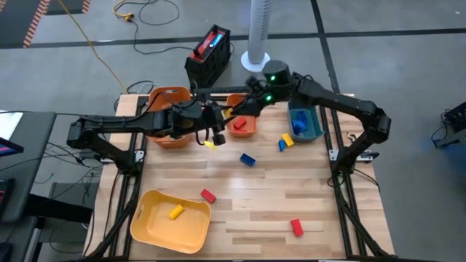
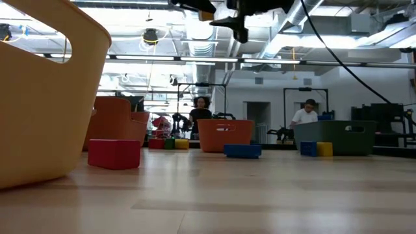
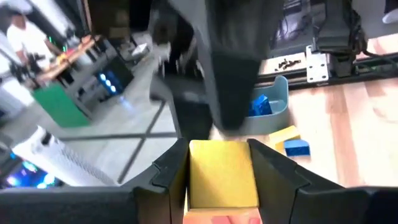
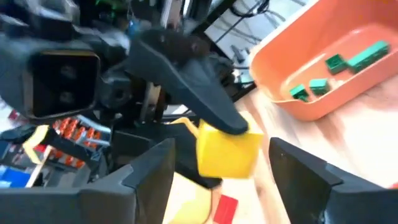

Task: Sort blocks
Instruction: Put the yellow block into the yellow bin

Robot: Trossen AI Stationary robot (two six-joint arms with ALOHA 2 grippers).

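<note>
- Since the yellow block (image 3: 222, 171) sits clamped between the left gripper (image 1: 217, 137)'s fingers up in the air over the back-middle of the table, this looks like a handoff, so my take is the left one shouldn't loosen at all until the other arm is clear.
- Right gripper (image 1: 231, 111) is just beside it with fingers spread wide, either side of the block and not touching it; I'd back it straight off.
- Yellow bin (image 1: 149, 222) at the front-left is probably where it goes.
- Right wrist view shows green blocks (image 4: 334, 70) inside an orange bin (image 4: 292, 46); the overhead can't see those.
</note>
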